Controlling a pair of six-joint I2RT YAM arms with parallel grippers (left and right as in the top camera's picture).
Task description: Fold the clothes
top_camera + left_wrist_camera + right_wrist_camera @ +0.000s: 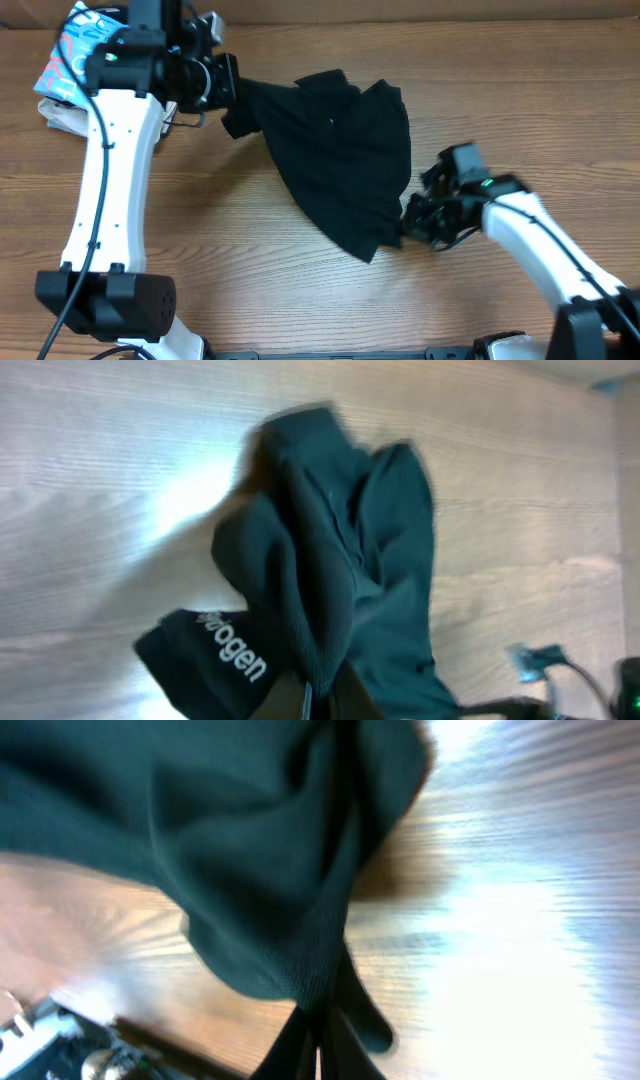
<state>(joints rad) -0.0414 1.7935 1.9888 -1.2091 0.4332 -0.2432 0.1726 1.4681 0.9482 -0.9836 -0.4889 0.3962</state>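
**Left tool (226, 88) and right tool (410, 222) clamp opposite ends of the black shirt (345, 160)**

We have both tools clenched on cloth. In each wrist view the fingers meet at the bottom edge with dark fabric running straight out from between them.

The left tool holds a bunched end at the far left of the worktop (250, 260). The right tool holds a corner of the wide edge nearer the front right. Between them the shirt fans from a narrow gathered neck at the left into a broad, creased drape at the right.

We judge the reason for this hold to be spreading. With one grip at each end, drawing the arms apart would pull the wrinkles out and lay the garment flat, and no fold is made yet.

Most of the cloth seems to rest on the worktop. The motion blur in both wrist views leaves us unsure whether the stretch next to each tool is lifted clear.

A flap with white lettering (235, 650) hangs just beside the left fingers, so that grip sits on a doubled-over part, not on a single clean edge. We take that as the main risk: layers could slip unevenly when tension comes on.

The light blue shirt (75, 45) lies in the far left corner behind the left arm, apart from the line of pull, so it should stay out of the work.
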